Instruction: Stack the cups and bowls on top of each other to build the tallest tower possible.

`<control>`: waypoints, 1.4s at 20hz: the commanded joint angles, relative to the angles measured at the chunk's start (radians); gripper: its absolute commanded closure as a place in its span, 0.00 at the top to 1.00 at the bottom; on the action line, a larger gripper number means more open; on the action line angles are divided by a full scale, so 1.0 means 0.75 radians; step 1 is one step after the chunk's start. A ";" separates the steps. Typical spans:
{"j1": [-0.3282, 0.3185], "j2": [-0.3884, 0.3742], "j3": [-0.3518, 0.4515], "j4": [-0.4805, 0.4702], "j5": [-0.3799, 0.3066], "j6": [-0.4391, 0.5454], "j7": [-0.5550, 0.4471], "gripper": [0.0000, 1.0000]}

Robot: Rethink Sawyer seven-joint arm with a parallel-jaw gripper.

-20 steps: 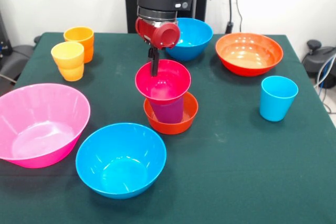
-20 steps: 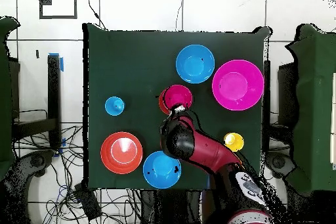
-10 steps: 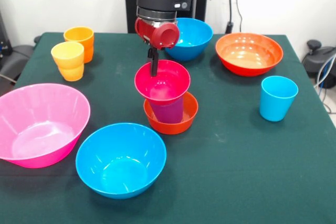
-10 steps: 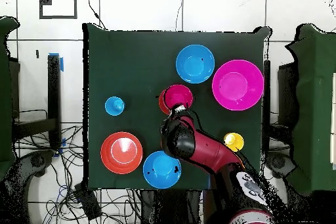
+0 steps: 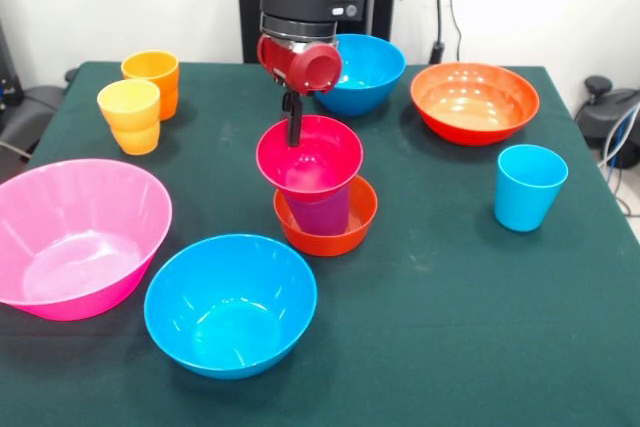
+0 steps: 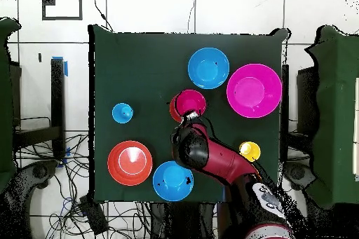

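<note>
The tower stands mid-table: a small orange bowl [image 5: 340,234], a purple tumbler [image 5: 322,210] in it, and a small crimson bowl [image 5: 318,162] on top, a little tilted. My gripper [image 5: 293,125] comes down from above and is shut on the crimson bowl's far rim. In the overhead view the gripper [image 6: 188,115] sits at the edge of the crimson bowl [image 6: 191,100]. A light blue tumbler [image 5: 528,187] stands alone at the right. A yellow tumbler [image 5: 130,115] and an orange tumbler [image 5: 153,72] stand together at the far left.
A huge pink bowl [image 5: 75,237] sits at the near left and a blue bowl [image 5: 230,302] beside it in front of the tower. A second blue bowl [image 5: 365,72] and a wide orange bowl [image 5: 474,99] sit at the far side.
</note>
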 commanded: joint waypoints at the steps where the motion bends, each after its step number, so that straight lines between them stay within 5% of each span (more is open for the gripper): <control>1: -0.014 0.094 0.171 0.026 0.042 0.006 0.235 0.00; 18: 0.017 0.083 0.196 0.052 0.113 0.005 0.276 0.00; 28: 0.014 0.075 0.195 0.088 0.163 0.121 0.250 0.00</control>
